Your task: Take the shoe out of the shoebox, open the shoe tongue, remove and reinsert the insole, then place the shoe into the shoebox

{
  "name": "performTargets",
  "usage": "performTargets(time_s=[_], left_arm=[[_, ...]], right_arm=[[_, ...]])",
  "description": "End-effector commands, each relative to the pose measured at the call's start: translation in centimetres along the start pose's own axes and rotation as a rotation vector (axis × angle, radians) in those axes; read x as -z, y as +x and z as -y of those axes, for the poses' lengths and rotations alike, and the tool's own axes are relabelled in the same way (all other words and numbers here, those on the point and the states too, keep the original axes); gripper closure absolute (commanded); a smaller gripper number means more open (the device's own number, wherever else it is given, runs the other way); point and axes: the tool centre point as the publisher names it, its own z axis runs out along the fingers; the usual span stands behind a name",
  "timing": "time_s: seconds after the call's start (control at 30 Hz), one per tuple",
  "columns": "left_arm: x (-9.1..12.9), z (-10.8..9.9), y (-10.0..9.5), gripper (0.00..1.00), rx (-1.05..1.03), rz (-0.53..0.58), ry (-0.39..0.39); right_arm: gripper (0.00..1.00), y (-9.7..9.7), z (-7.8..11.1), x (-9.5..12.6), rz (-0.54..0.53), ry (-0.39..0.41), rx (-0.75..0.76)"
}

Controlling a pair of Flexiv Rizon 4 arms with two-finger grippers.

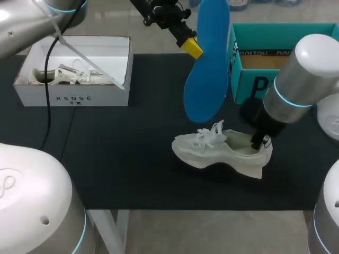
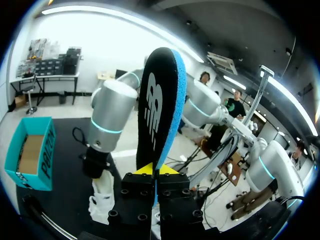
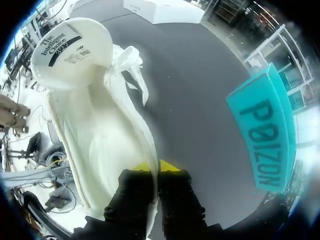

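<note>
Two pincers are engaged. The left pincer (image 1: 190, 46) is clenched on one edge of the blue insole (image 1: 207, 58), which hangs upright in the air at upper centre of the head view, its lower end above the laces. The right pincer (image 1: 259, 144) is clenched on the heel collar of the shoe (image 1: 222, 151), which stands on the dark counter (image 1: 132, 159) right of centre with its tongue (image 3: 70, 50) folded forward and its opening exposed. Judged step: reinsertion of the insole.

Likely faults:
- The insole may buckle or catch on the laces or collar if it is lowered at a steep angle.
- The thin edge grip may slip or twist under side load.
- The shoe may tip or drag if the heel hold is pulled sideways.

The teal box (image 1: 249, 74) stands just behind the shoe and near the insole, so room at the upper right is tight. The white shoebox (image 1: 74, 98), holding a second shoe (image 1: 58, 75), sits well apart at upper left. Open counter lies between it and the shoe and toward the front edge.
</note>
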Motion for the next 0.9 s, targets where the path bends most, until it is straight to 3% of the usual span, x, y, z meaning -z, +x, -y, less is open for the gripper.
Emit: performTargets(time_s=[0.03,0.27,0.77,0.9], left_arm=[[0.0,0.0,0.0,1.00,-0.001,-0.001,-0.001],[0.0,0.0,0.0,1.00,-0.001,-0.001,-0.001],[0.0,0.0,0.0,1.00,-0.001,-0.001,-0.001],[0.0,0.0,0.0,1.00,-0.001,-0.001,-0.001]], right_arm=[[1.00,1.4,0.7,1.5,0.206,0.027,-0.582],[1.00,1.3,1.8,1.6,0.258,0.036,-0.801],[1.00,1.4,2.1,1.4,0.259,0.037,-0.839],[1.00,2.9,2.4,1.4,0.270,0.032,-0.870]])
